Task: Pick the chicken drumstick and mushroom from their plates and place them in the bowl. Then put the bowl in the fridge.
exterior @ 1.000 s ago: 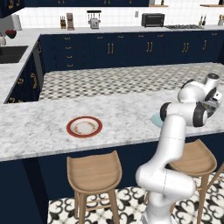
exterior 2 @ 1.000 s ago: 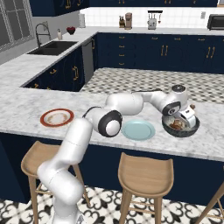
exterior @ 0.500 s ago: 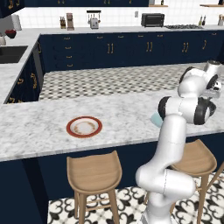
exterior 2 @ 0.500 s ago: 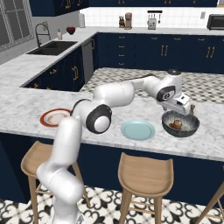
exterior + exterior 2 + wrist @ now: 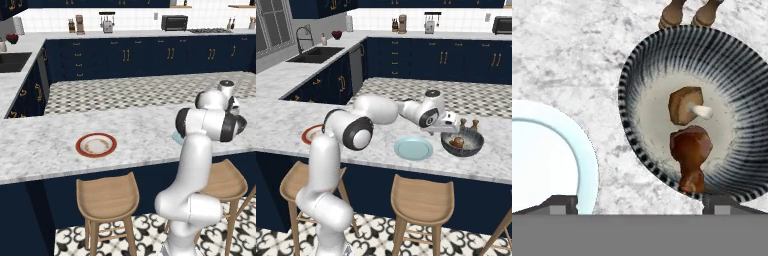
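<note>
Reddish-brown chicken drumstick [image 5: 690, 152] and tan mushroom [image 5: 684, 106] already inside striped dark-grey bowl [image 5: 643, 75] on marble surface [image 5: 567, 55]; open, empty pincer [image 5: 639, 204] at six o'clock; next, probably gripping the rim for fridge.

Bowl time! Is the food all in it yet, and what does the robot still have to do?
Yes: the drumstick and mushroom both lie in the bowl, and the blue plate is bare. The gripper hangs open above, holding nothing. Left: grab the bowl and put it in the fridge.
</note>
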Motion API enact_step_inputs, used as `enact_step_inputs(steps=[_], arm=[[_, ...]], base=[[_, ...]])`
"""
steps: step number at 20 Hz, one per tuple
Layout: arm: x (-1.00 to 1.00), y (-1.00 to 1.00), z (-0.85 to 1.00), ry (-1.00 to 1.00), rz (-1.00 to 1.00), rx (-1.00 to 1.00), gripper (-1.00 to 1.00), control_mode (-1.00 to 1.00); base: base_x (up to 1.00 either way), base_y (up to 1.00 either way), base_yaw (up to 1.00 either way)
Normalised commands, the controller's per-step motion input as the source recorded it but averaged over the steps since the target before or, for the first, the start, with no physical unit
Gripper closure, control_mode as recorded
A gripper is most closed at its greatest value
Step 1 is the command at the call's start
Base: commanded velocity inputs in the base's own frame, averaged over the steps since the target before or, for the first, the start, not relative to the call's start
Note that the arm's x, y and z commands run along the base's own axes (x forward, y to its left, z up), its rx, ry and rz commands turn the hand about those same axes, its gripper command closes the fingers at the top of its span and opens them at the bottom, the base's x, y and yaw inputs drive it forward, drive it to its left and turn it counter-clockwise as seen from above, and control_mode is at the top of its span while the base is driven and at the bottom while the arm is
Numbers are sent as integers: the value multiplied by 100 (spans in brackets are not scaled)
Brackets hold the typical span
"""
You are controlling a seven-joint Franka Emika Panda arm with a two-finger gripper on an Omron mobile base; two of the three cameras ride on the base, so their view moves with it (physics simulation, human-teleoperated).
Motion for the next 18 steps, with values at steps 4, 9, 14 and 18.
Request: enact_step_inputs(steps=[4,9,14,18], arm=[[46,-8,-21,3,17,-16,-100,-100],[49,-19,-6,11,21,-16,-100,-100],[36,-45,-10,8,24,-15,-100,-100],[-1,-58,-31,11,18,-5,-100,-100]], base=[[0,0,0],[0,0,0],[0,0,0],[0,0,0]])
